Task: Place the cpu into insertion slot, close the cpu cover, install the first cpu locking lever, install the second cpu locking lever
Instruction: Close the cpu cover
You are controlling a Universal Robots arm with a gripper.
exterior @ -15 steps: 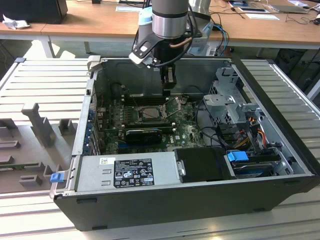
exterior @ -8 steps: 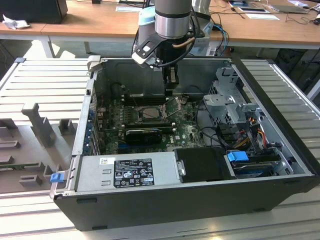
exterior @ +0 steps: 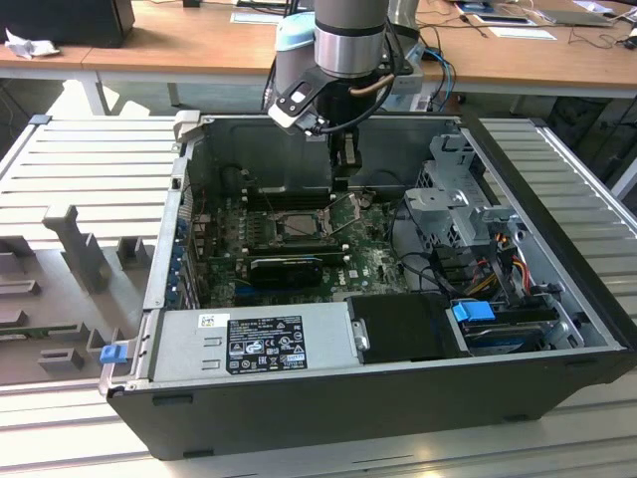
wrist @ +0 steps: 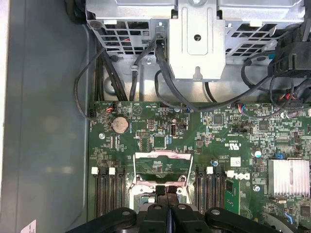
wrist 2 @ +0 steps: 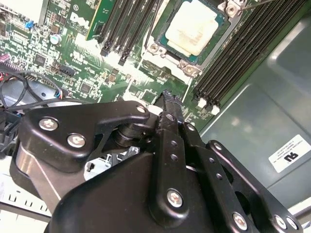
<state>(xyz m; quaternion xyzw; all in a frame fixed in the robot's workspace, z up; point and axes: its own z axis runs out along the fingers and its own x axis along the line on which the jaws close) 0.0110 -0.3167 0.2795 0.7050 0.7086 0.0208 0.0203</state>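
Broadly, a ribbed grey tabletop point(exterior: 90, 159) carries an open black computer case point(exterior: 398, 398) lying on its side. The arm point(exterior: 348, 40) reaches down into the case's far half. A green circuit board point(wrist: 218, 126) lines the floor of the case, with a metal drive cage point(exterior: 458, 204) toward the exterior view's right. The pincer point(wrist: 165, 188) hangs low over the board with its fingers pressed together and nothing between them. The insertion slot point(exterior: 281, 227) lies on the board's far part, just to the exterior view's left of the pincer. The cpu cover point(wrist: 163, 155) is swung up off the slot, its silvery frame just beside the fingertips in the first wrist view. The cpu point(wrist 2: 193, 28) sits in the slot with its pale face fully bare.
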